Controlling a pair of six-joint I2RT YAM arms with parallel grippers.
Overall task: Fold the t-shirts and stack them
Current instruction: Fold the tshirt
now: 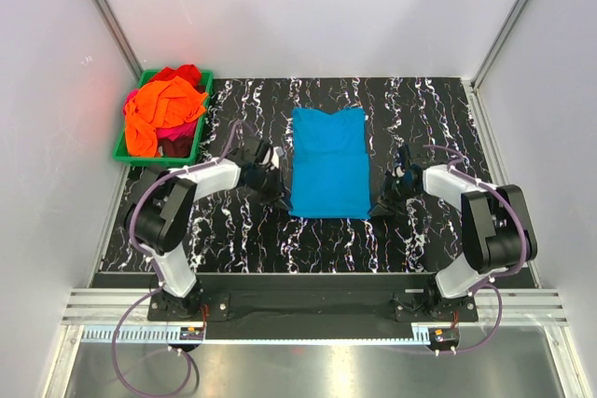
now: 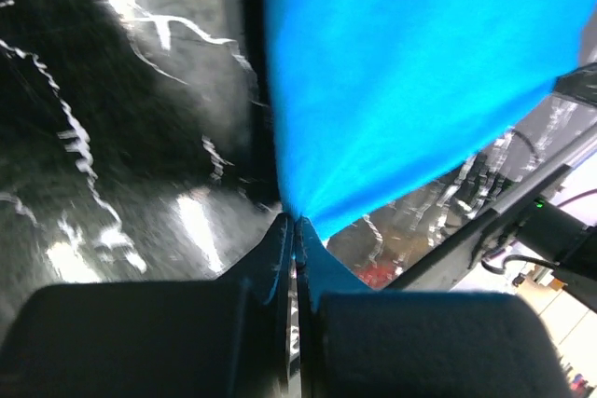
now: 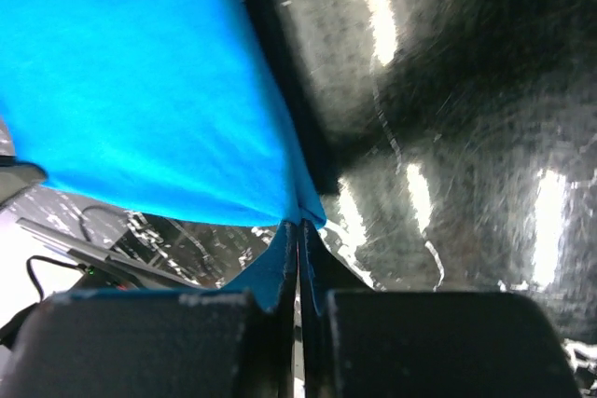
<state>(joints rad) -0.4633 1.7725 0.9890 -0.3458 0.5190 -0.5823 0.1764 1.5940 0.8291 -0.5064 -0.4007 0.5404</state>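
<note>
A turquoise-blue t-shirt (image 1: pixel 328 163) lies as a folded rectangle in the middle of the black marbled table (image 1: pixel 448 104). My left gripper (image 1: pixel 283 195) is shut on its near left corner, and the cloth (image 2: pixel 401 72) rises taut from the closed tips (image 2: pixel 297 223). My right gripper (image 1: pixel 382 202) is shut on the near right corner; the blue cloth (image 3: pixel 140 81) fans out from its pinched tips (image 3: pixel 299 224). More t-shirts in orange (image 1: pixel 159 114), red (image 1: pixel 182 73) and magenta (image 1: pixel 184 129) are heaped in the bin.
A green plastic bin (image 1: pixel 140 159) stands at the far left corner of the table. White walls close in the table on the left, back and right. A metal rail (image 1: pixel 298 307) runs along the near edge behind the arm bases.
</note>
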